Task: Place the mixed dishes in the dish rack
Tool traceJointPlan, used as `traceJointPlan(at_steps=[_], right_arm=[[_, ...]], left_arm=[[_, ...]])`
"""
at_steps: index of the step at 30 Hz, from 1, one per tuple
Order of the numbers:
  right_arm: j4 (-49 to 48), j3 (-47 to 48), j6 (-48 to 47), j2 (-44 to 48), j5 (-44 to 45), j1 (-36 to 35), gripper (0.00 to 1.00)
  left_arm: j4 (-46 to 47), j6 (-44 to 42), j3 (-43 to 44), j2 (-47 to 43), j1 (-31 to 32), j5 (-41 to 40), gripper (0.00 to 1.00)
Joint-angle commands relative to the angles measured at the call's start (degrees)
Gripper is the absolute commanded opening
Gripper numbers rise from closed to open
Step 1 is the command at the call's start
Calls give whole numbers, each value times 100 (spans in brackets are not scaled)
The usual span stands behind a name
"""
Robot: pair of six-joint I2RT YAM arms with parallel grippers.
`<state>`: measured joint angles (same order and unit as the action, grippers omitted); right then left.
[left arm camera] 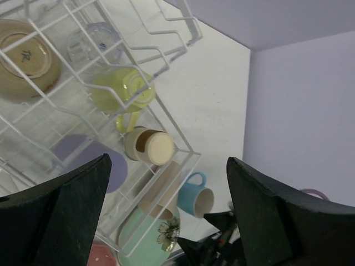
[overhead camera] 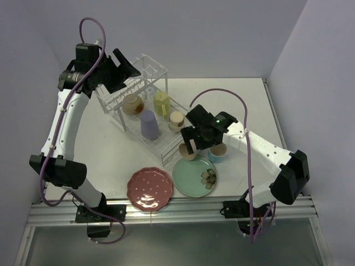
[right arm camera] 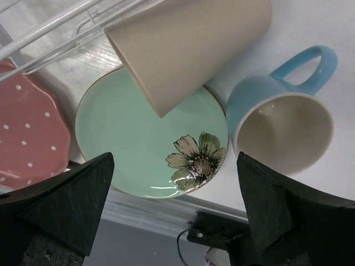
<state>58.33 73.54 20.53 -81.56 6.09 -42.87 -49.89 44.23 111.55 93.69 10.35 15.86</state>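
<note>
Two arms: black-and-white, bolted at the near table edge, both ends empty.
Left gripper [left arm camera: 167, 160]: fingers spread wide, gripping nothing, hovering above the far part of the rack.
Right gripper [right arm camera: 175, 159]: fingers spread wide, gripping nothing, hanging low over the green plate by the rack's near end.
Dish rack: clear-white wire-frame rack [overhead camera: 152, 65], set diagonally on the white tabletop [overhead camera: 244, 105].
Inside rack: round cream bowl [overhead camera: 133, 104], small clear glass [left arm camera: 91, 41], yellow handled cup [overhead camera: 161, 102], lavender cup [overhead camera: 148, 124], short beige cup [left arm camera: 150, 145] standing upside down.
Tall beige cup [right arm camera: 188, 44]: outside the rack, tilted at its near corner, lower end over the green plate's far rim; contact with the rack unclear.
Mint-green round plate with flower mark [right arm camera: 133, 138]: flat on the table, near edge.
Pink-red white-dotted scalloped plate [overhead camera: 150, 189]: just beside the green plate, on its left.
Light-blue handled cup [right arm camera: 283, 122]: on the table, just right of the green plate, mouth toward the wrist camera.
</note>
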Motion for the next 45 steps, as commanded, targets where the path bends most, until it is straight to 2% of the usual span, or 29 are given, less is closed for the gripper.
traceJointPlan(at_steps=[1,8,12,25,28,29,31,32,37,40,41,45], right_arm=[[-383,-137,47,-88,568,-274,99],[-1313,-621,389,-141,1341,-529,92],[-1517,-762,601,-290,1878,-582,87],[-2554,-1333,856,-870,3196,-933,68],[-2712,-1386,864,-897,3319,-1004,58],[-2651,-1386,934,-888,3337,-1012,46],[-2555,-1395,1014,-792,3451,-1048,37],[-2485,-1421,1066,-722,3478,-1091,29],[-2159,-1483,1216,-151,3443,-1153,17],[-2001,-1448,1225,191,3425,-1223,6],[-1931,-1421,1207,263,3408,-1224,0],[-1650,-1281,1189,552,3224,-1224,0]], left_arm=[[357,234,113,-439,29,453,91],[726,534,-650,-957,29,761,89],[744,605,-924,-1133,29,893,89],[366,534,-854,-1336,29,1016,89],[304,525,-827,-1336,37,1051,89],[313,525,-845,-1336,37,1060,89],[339,534,-889,-1345,37,1068,88],[348,534,-915,-1353,46,1069,88],[383,491,-933,-1309,72,1060,88],[427,499,-1029,-1301,81,1068,88],[506,517,-1082,-1327,81,1095,88],[638,569,-1249,-1353,90,1174,88]])
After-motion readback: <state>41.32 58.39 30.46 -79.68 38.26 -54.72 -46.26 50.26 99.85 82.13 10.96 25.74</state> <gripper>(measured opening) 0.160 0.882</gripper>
